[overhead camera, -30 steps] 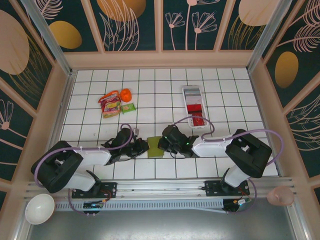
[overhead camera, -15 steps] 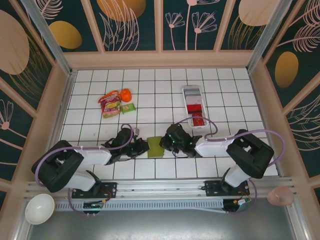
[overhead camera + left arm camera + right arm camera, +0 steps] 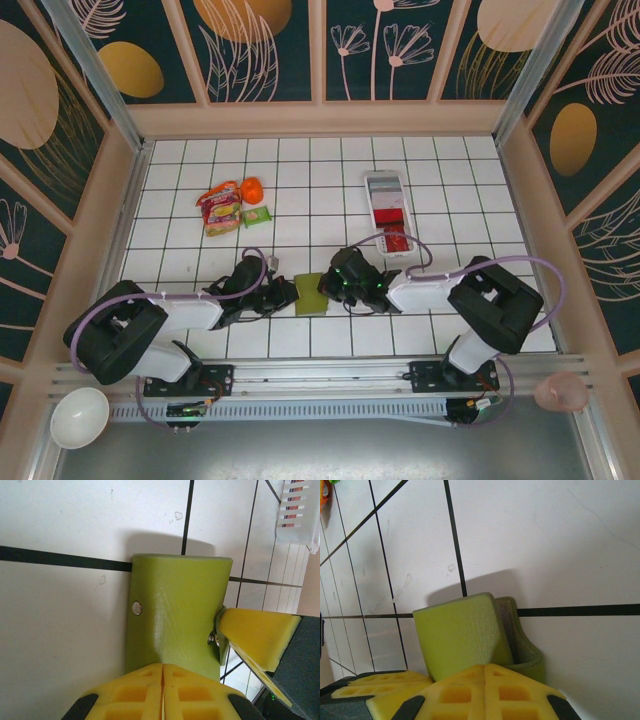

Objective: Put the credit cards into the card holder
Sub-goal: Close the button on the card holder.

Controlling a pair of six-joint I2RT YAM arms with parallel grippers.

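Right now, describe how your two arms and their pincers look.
The left arm and the right arm have white link shells with bulky black joint housings. A lavender cable loops along each. The left pincer and right pincer have bright yellow fingers with square recesses on black mounts.

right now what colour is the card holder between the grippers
Olive green, plain with no pattern; the card holder shows best in the left wrist view.

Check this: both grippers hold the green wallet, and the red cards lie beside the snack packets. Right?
No: the top view shows the red cards in the white tray. The left gripper and right gripper do hold the wallet.
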